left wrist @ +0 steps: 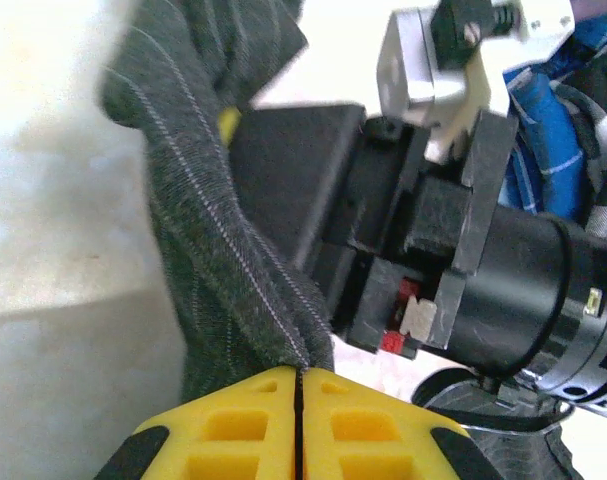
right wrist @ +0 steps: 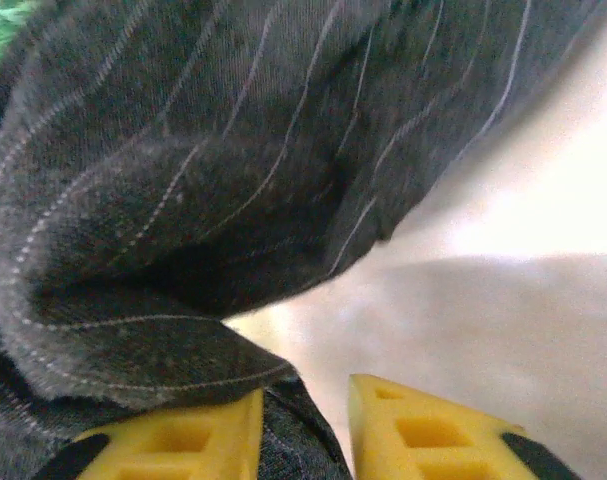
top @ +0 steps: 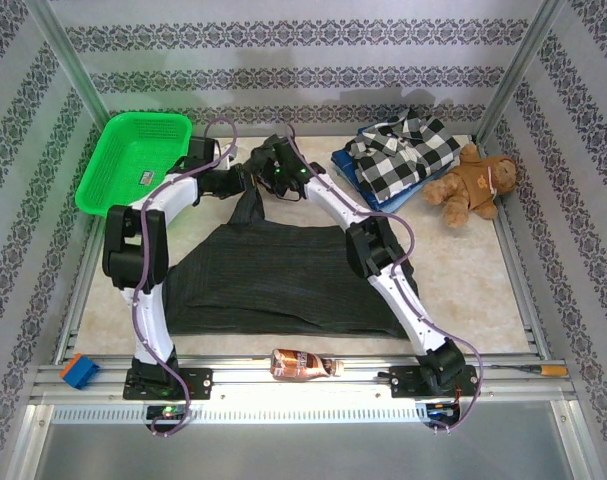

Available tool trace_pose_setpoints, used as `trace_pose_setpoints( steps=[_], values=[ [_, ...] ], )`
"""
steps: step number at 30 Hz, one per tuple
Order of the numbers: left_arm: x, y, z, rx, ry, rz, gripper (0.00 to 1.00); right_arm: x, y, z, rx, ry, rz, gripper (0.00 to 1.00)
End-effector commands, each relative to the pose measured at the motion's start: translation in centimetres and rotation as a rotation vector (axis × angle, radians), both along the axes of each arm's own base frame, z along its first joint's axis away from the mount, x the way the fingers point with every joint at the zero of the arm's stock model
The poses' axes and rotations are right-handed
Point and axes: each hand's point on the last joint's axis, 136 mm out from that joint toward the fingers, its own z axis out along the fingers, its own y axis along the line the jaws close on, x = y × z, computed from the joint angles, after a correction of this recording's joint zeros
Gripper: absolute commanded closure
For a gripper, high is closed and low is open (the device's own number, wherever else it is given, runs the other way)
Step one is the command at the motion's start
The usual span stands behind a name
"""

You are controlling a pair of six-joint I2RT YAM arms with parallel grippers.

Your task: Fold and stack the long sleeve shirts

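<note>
The dark charcoal pinstriped shirt (top: 283, 280) lies spread across the middle of the table, and a strip of it is drawn up toward the far side. There my left gripper (top: 245, 182) is shut on a fold of that cloth (left wrist: 203, 230), its yellow jaws (left wrist: 298, 375) pressed together. My right gripper (top: 266, 165) is close beside it, its black body (left wrist: 433, 220) in the left wrist view. Its jaws (right wrist: 303, 420) stand apart, and the shirt cloth (right wrist: 233, 150) lies in the gap against the left finger. The black-and-white checked shirt (top: 403, 150) rests folded on a blue garment (top: 383, 188) at the back right.
A green basket (top: 133, 160) stands at the back left. A brown teddy bear (top: 473, 185) sits right of the folded stack. On the front rail lie a brown bottle (top: 303, 365), a blue block (top: 80, 370) and a screwdriver (top: 543, 370).
</note>
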Motion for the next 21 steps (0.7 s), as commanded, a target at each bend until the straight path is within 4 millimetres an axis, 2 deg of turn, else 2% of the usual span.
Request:
trace_pose_setpoints(
  steps=[1,2,5,7,8,11,15,17,21],
  values=[
    [-0.3,-0.6,3.6,-0.043,-0.106,-0.035,0.87,-0.1,2.9,3.8,0.163,-0.045,0.049,0.62],
    [-0.6,-0.9,4.0,-0.059,-0.115,-0.047,0.82,-0.2,3.2,4.3,0.19,-0.046,0.066,0.58],
    [-1.2,-1.9,3.9,-0.122,-0.105,-0.079,0.53,-1.2,3.3,5.4,0.21,-0.048,0.152,0.48],
    [-1.6,-2.6,2.8,-0.146,-0.075,-0.098,0.43,-1.8,2.1,5.4,0.176,-0.03,0.189,0.46],
    [-1.7,-2.8,2.4,-0.156,-0.062,-0.098,0.4,-2.0,0.9,5.1,0.14,-0.016,0.19,0.45],
    [-1.4,-2.9,2.1,-0.197,-0.066,-0.064,0.28,-1.8,-5.0,3.9,0.033,0.019,0.098,0.41],
    [-0.1,-3.2,1.9,-0.242,-0.074,-0.026,0.25,-2.0,-12.4,2.8,-0.036,0.072,-0.021,0.41],
    [0.7,-3.9,1.7,-0.246,-0.078,-0.024,0.23,-2.5,-14.1,2.9,-0.067,0.072,-0.024,0.4],
    [2.0,-5.0,1.5,-0.221,-0.081,-0.029,0.22,-3.1,-14.7,3.4,-0.093,0.06,-0.006,0.39]
  ],
)
